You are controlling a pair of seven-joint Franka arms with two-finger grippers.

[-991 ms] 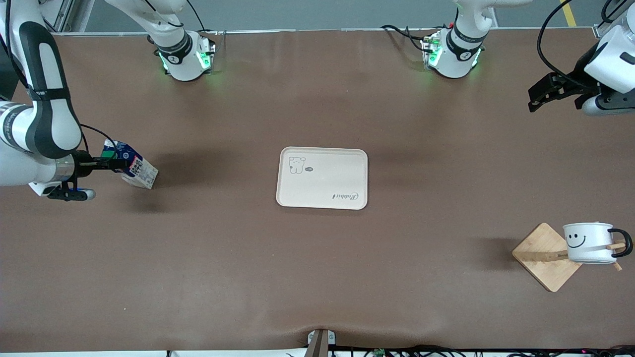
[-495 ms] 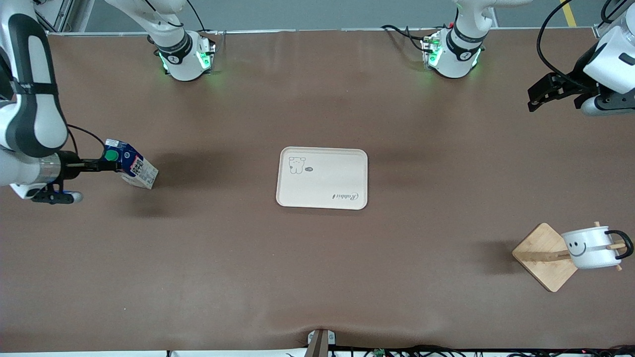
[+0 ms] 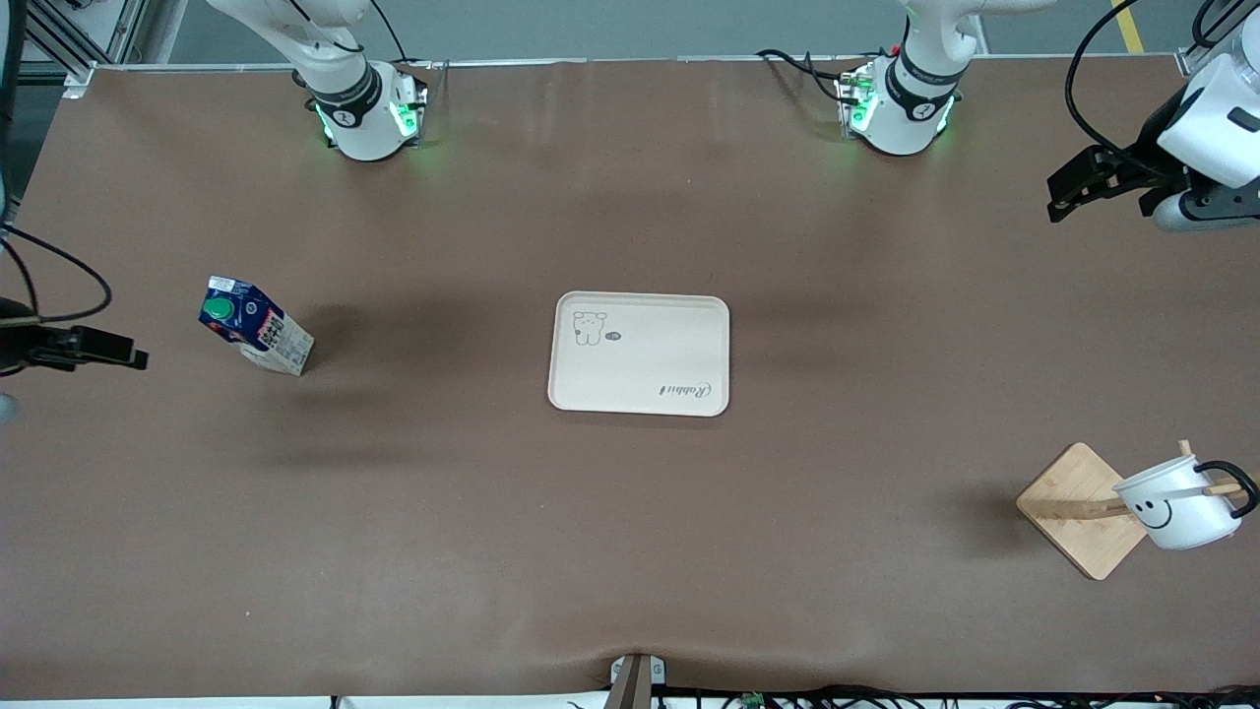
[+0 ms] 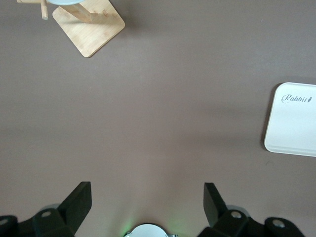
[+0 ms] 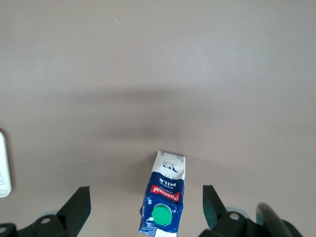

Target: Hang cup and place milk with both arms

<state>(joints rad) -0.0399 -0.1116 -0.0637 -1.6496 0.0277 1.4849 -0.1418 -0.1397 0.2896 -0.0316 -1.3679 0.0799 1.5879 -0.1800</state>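
Note:
The milk [image 3: 254, 325], a dark blue carton with a green cap, stands alone on the table toward the right arm's end. My right gripper [image 3: 133, 353] is open and apart from it, at the table's edge. In the right wrist view the milk [image 5: 165, 197] shows between the spread fingers [image 5: 79, 200], not touched. The cup [image 3: 1176, 502] hangs tilted by its black handle on a peg of the wooden rack [image 3: 1078, 507]. My left gripper [image 3: 1055, 200] is open and empty, up in the air at the left arm's end, well away from the rack.
A cream tray [image 3: 640, 353] lies at the table's middle and also shows in the left wrist view [image 4: 294, 121]. The left wrist view shows the rack's base [image 4: 89, 24] and the open left gripper [image 4: 146, 193] over bare table.
My right gripper has let go of the milk and drawn back toward the table's end. The cup has tipped lower on its peg. The left arm has barely moved.

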